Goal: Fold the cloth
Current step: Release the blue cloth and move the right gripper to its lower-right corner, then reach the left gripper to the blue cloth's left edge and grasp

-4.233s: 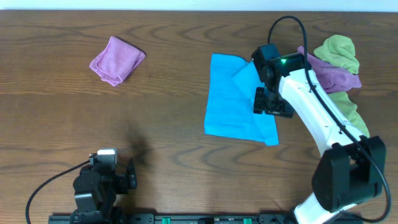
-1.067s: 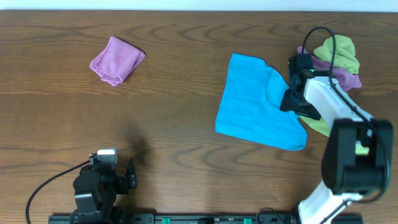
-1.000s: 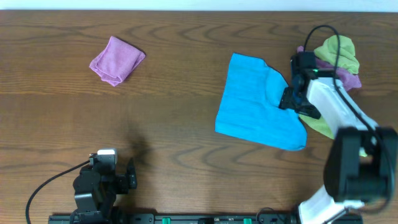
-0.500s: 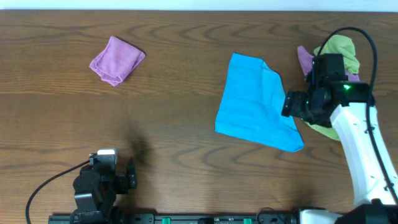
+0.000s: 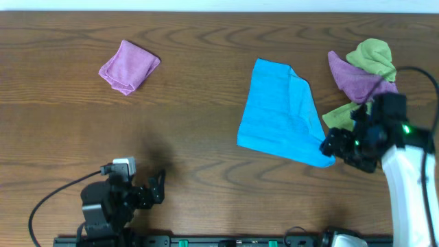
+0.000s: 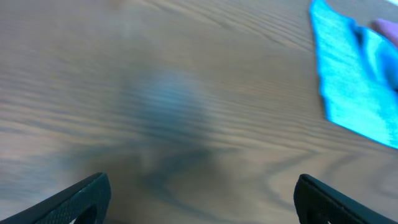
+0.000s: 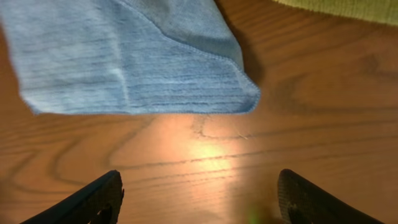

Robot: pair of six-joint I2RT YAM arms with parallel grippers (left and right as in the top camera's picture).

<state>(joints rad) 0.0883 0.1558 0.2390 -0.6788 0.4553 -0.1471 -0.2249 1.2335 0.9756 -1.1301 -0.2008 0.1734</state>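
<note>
One fold is apparently lying in the cloth [image 5: 278, 113], at 3 o'clock on the table [image 5: 199, 89]; right gripper [image 7: 199, 202] is hovering at its 4 o'clock corner, wide open, empty; left gripper [image 6: 199, 199] is gaping too, holding nothing; further folding is probably remaining.

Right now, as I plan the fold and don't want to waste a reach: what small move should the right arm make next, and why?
Probably ease the right gripper forward and down to pinch the near corner of the cloth. Its jaws stand open and empty, and in the right wrist view that corner lies flat on the table just ahead of them.
</note>
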